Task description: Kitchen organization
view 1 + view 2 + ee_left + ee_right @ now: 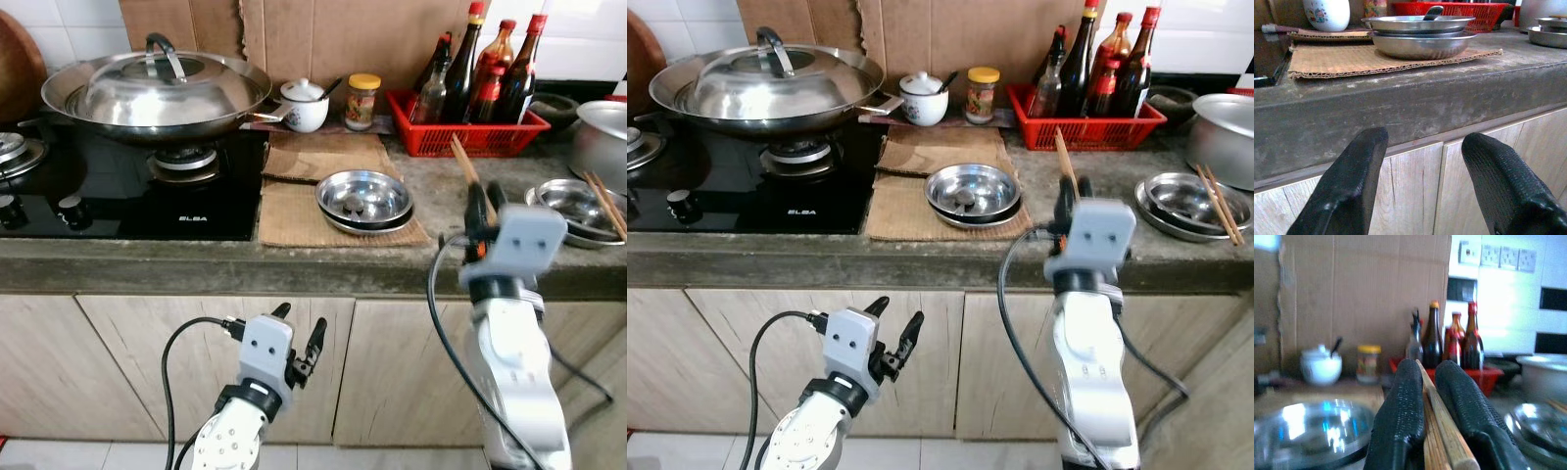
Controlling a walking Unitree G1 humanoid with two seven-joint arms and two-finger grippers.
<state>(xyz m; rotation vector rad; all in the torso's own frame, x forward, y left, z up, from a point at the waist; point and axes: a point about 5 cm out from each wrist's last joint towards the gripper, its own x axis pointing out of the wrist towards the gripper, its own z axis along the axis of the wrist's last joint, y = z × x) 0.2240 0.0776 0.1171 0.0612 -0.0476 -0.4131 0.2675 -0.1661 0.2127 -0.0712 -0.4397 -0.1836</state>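
- The right tool (1070, 189) is raised at the front edge of the tabletop (460, 191), right of centre in the head views; its fingers (1400, 401) are pressed together on a pair of wooden chopsticks (464, 164) that stick up and lean towards the red basket (465, 132).
- In the right wrist view the chopsticks lie between the two black fingers, gripped along their length.
- The left tool (301, 341) hangs low in the lower centre of the frame, in front of the cabinet doors (206, 343), its fingers (1347, 186) spread with nothing between them.
- Stacked steel bowls (364, 200) sit on a cardboard mat (294, 211) at the centre of the tabletop.
- A second steel dish (573, 208) with another pair of chopsticks (605, 204) across it sits at the right edge.
- A lidded wok (157, 93) rests on the gas hob (127, 191) at upper left.
- The red basket at the upper right holds sauce bottles (495, 73); a white sugar pot (306, 106) and a yellow-capped jar (361, 101) stand just left of it.
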